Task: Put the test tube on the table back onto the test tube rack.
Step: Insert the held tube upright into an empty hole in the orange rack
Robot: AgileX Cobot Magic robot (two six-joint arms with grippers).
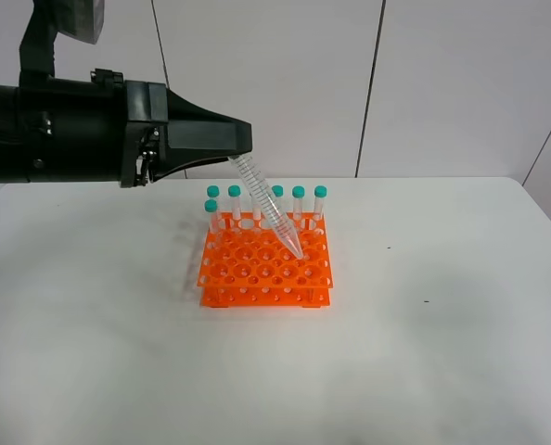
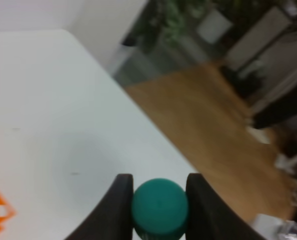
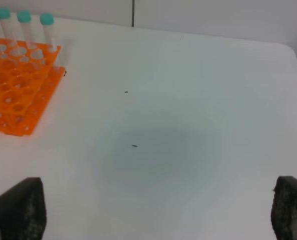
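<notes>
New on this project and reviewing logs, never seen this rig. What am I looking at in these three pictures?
It is a two-armed robot working at a white table. The wide picture comes from a camera mounted high, facing the table. The other two come from a camera on each arm's wrist. On the table stands an orange test tube rack with several teal-capped tubes upright along its back. The left claw is shut on one more test tube at its cap, holding it tilted with the tip down in the air well above the rack. The right claw is open over the table and holds nothing; its arm is outside the wide picture.
</notes>
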